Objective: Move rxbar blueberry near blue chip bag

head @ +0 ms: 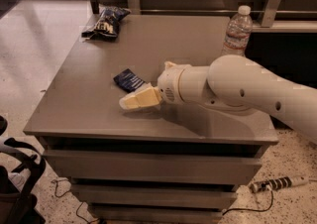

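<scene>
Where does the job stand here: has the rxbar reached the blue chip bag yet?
Nothing done yet: the rxbar blueberry lies flat in the middle of the table, well apart from the blue chip bag at the far corner. In hand: the end effector sits low beside the bar; no grasp shows. Left: grasp, carry, set down by the bag.
</scene>
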Action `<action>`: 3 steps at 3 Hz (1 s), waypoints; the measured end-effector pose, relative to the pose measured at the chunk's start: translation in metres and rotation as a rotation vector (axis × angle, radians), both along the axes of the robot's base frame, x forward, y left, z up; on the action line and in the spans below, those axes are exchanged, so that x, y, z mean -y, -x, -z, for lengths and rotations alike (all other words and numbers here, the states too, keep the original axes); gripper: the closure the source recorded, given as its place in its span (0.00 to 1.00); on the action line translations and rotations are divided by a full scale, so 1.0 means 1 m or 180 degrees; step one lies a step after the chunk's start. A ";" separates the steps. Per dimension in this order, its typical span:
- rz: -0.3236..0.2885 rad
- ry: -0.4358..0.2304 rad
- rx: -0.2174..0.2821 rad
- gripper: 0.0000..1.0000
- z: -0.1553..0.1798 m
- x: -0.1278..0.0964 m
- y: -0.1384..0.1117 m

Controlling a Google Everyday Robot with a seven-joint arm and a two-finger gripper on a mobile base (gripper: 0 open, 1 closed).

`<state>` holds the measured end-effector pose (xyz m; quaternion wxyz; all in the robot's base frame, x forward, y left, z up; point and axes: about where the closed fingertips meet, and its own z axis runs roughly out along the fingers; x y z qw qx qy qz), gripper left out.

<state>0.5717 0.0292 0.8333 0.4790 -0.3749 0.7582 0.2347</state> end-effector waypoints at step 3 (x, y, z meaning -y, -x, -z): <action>0.0076 -0.0048 -0.0049 0.15 0.030 -0.027 -0.003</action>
